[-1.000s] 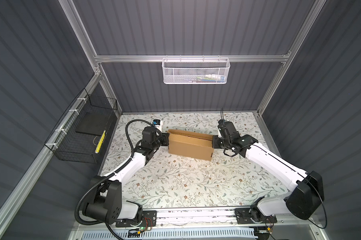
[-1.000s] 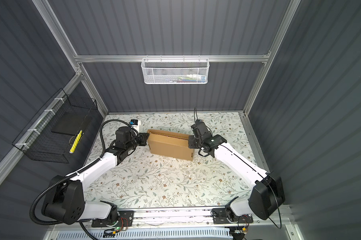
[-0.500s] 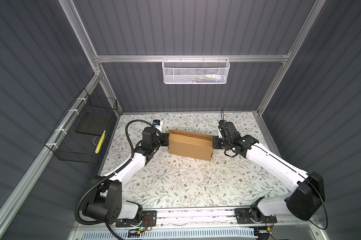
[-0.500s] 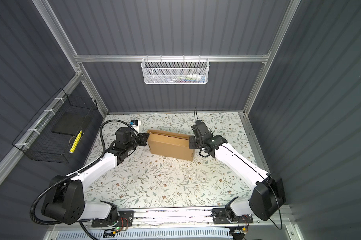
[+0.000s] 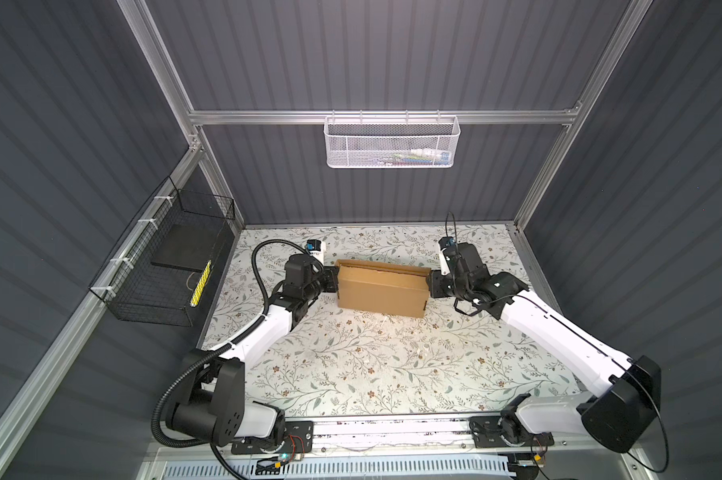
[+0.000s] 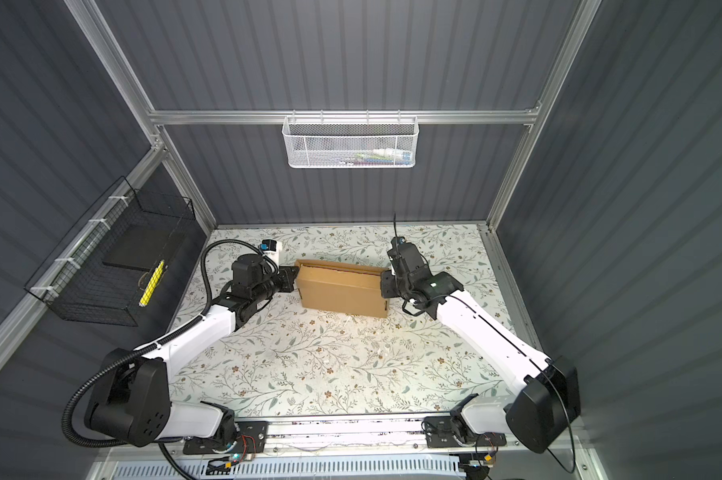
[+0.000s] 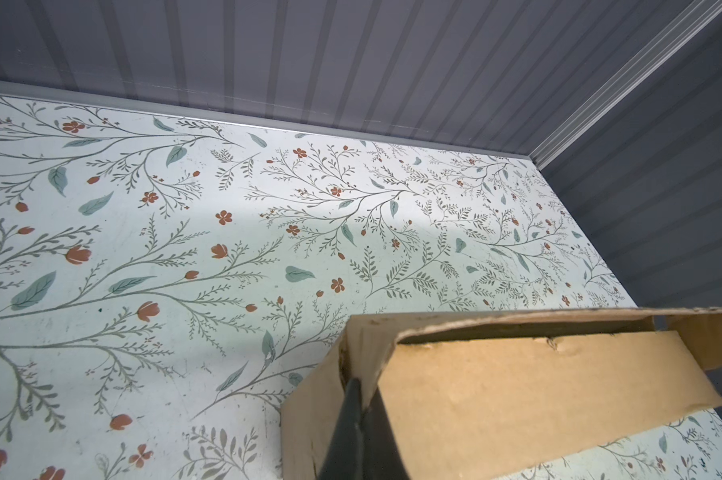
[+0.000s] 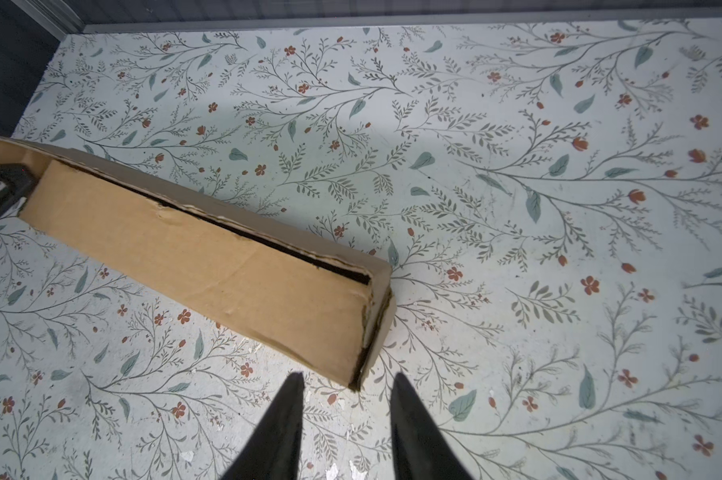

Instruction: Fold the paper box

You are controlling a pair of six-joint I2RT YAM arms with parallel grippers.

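Note:
The paper box (image 5: 382,289) (image 6: 342,293) is a shallow brown cardboard box lying on the floral table toward the back middle. Its lid is down, with a thin dark slit along the far edge (image 8: 242,232). My left gripper (image 5: 335,279) (image 6: 294,279) (image 7: 357,384) is shut, pinching the cardboard wall at the box's left end (image 7: 330,399). My right gripper (image 5: 430,283) (image 6: 383,284) (image 8: 346,377) is open just off the box's right end. Its two fingertips (image 8: 296,378) stand either side of the near right corner and do not touch it.
A white wire basket (image 5: 392,141) hangs on the back wall above the table. A black wire basket (image 5: 164,266) hangs on the left wall. The floral table (image 5: 371,365) stretches in front of the box, between the two arms.
My right gripper has opened and let go of the box's right end. The box and the left arm have stayed where they were.

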